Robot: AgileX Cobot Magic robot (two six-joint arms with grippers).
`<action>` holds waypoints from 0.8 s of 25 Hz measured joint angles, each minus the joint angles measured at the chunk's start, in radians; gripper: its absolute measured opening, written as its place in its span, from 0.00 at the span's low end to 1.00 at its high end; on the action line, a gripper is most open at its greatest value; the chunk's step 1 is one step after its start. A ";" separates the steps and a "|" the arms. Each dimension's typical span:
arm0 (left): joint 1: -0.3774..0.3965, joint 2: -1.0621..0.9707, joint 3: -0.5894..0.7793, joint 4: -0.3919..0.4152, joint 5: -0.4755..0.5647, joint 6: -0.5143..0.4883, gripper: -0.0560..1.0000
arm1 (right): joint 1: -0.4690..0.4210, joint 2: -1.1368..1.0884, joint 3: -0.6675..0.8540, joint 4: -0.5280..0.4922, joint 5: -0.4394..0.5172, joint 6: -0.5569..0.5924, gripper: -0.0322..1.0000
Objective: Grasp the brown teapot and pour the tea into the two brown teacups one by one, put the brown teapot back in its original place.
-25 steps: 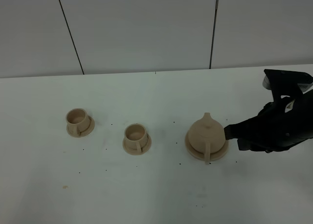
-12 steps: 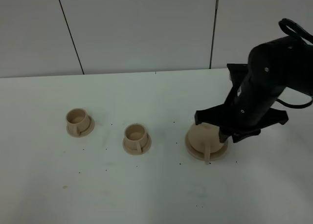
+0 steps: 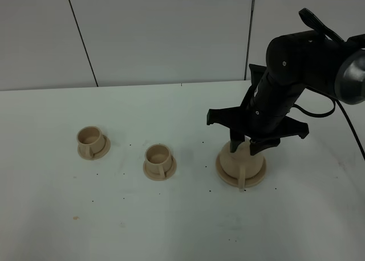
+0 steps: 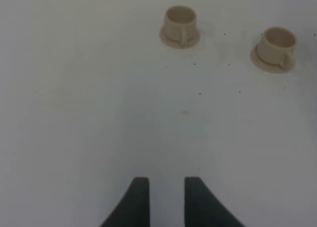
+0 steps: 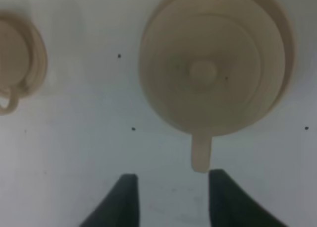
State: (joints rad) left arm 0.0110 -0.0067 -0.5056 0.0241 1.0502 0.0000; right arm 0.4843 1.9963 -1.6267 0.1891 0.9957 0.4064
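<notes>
The brown teapot (image 3: pixel 242 167) sat upright on the wide saucer (image 3: pixel 223 176), on the right half of the white surface (image 3: pixel 171 215) in the high view. Its lid was on, and its loop handle (image 5: pixel 200 155) pointed toward the near edge of the surface.

The right arm (image 3: pixel 296 61) bent down from the right and hung directly over the pot. It hid the pot's upper part in the high view. The right pincer (image 5: pixel 172 176) pointed downward with its jaws set wide apart. In the right wrist view only bare surface showed between them, and nothing was held. The tip of the handle lay just beside one of the fingers (image 5: pixel 221 197), slightly inside the gap. Whether it touched that finger could not be told. The lid knob (image 5: pixel 202 72) showed in the middle of the pot, clear of both fingers.

The nearer teacup (image 3: pixel 158 155) stood on its small saucer (image 3: pixel 171 168), left of the teapot and apart from it. The farther teacup (image 3: pixel 90 138) stood further left on its own small saucer (image 3: pixel 105 150). Both cups were upright and well apart from each other.

The left pincer (image 4: pixel 163 199) showed only in the left wrist view, low over bare surface and well short of the two cups. Its jaws stood a narrow gap apart with nothing between them.

Small dark specks dotted the surface around the crockery.
</notes>
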 joint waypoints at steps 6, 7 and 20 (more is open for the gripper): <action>0.000 0.000 0.000 0.000 0.000 0.000 0.28 | -0.003 0.002 -0.001 0.004 0.017 0.065 0.48; 0.000 0.000 0.000 0.000 0.000 0.000 0.28 | -0.009 0.006 -0.001 0.013 0.027 0.066 0.48; 0.000 0.000 0.000 0.000 0.000 0.000 0.28 | -0.040 0.083 -0.001 0.135 0.051 0.029 0.44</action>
State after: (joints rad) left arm 0.0110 -0.0067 -0.5056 0.0241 1.0502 0.0000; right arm 0.4447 2.0795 -1.6277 0.3246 1.0464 0.4349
